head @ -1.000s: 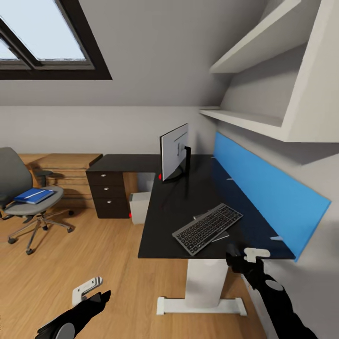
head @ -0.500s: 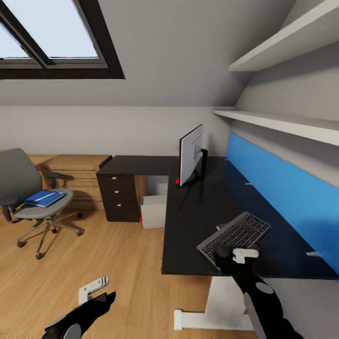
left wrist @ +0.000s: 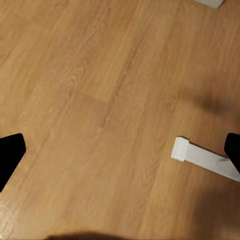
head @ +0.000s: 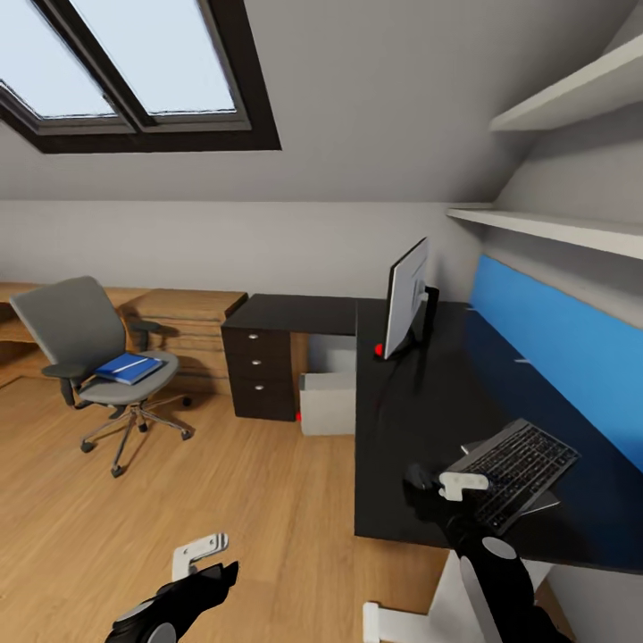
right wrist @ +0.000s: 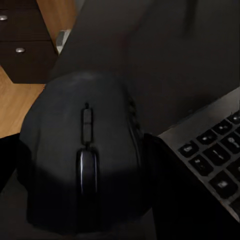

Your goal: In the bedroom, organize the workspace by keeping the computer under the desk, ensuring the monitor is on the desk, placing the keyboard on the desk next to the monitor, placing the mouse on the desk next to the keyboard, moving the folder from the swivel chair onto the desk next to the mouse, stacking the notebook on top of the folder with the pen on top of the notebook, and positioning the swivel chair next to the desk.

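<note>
My right gripper (head: pixel 435 489) is shut on a black mouse (right wrist: pixel 85 155), just over the black desk (head: pixel 402 420) near its front edge. It sits beside the near corner of the keyboard (head: pixel 522 464), which lies at an angle on something flat and grey. Farther back on the desk the monitor (head: pixel 406 299) stands upright. A grey computer case (head: pixel 328 404) sits on the floor under the desk. At the left, the grey swivel chair (head: pixel 71 330) carries a blue folder (head: pixel 128 367). High above the wooden floor, my left gripper (head: pixel 207 572) is open and holds nothing.
A dark drawer unit (head: pixel 265 371) stands under the desk's far wing, with a wooden desk (head: pixel 183 313) behind the chair. A blue panel (head: pixel 554 339) and white shelves (head: pixel 554 228) line the wall at right. The desk's white foot (left wrist: pixel 200 157) rests on the floor.
The camera has turned left, so the whole scene shifted right. My right gripper with the mouse went from the desk's front edge, right of the keyboard, to the keyboard's left corner.
</note>
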Robot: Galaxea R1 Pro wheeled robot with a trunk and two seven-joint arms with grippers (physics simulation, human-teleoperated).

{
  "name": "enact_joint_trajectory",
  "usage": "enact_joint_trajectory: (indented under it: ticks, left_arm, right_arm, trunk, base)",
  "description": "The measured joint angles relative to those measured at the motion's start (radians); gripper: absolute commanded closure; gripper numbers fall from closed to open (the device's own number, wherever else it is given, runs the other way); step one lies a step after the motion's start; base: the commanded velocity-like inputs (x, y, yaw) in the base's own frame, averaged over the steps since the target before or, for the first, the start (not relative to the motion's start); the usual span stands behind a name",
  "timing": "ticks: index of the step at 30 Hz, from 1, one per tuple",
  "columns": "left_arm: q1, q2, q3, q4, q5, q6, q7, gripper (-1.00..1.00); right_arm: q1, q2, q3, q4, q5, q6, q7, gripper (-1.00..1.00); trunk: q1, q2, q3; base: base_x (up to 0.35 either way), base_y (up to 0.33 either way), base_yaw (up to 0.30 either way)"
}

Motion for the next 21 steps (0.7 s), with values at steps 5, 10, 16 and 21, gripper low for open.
enact_joint_trajectory:
  ticks: [5, 10, 16, 21]
  left_arm:
    - [0.000, 0.000, -0.001, 0.000, 0.000, -0.001, 0.000, -1.00]
    - [0.000, 0.002, -0.001, 0.000, 0.001, -0.001, 0.000, -1.00]
    - [0.000, 0.002, -0.001, 0.000, 0.001, -0.001, 0.000, -1.00]
    - [0.000, 0.002, -0.001, 0.000, 0.001, -0.001, 0.000, -1.00]
  right_arm:
    - [0.000, 0.000, 0.000, 0.000, 0.000, 0.000, 0.000, 1.00]
    - [0.001, -0.001, 0.000, 0.000, 0.000, 0.000, -0.001, 1.00]
    - [0.000, 0.000, 0.000, 0.000, 0.001, -0.001, -0.001, 1.00]
    - [0.000, -0.001, 0.000, 0.001, 0.001, -0.001, 0.000, 1.00]
  trunk:
    - [0.000, 0.000, 0.000]
    - [-0.015, 0.028, 0.012]
    - [-0.038, 0.070, 0.031]
    - [-0.057, 0.105, 0.047]
  base:
    - [0.168, 0.278, 0.007]
    - [0.174, 0.297, 0.045]
    - [0.174, 0.298, 0.078]
    - [0.174, 0.297, 0.021]
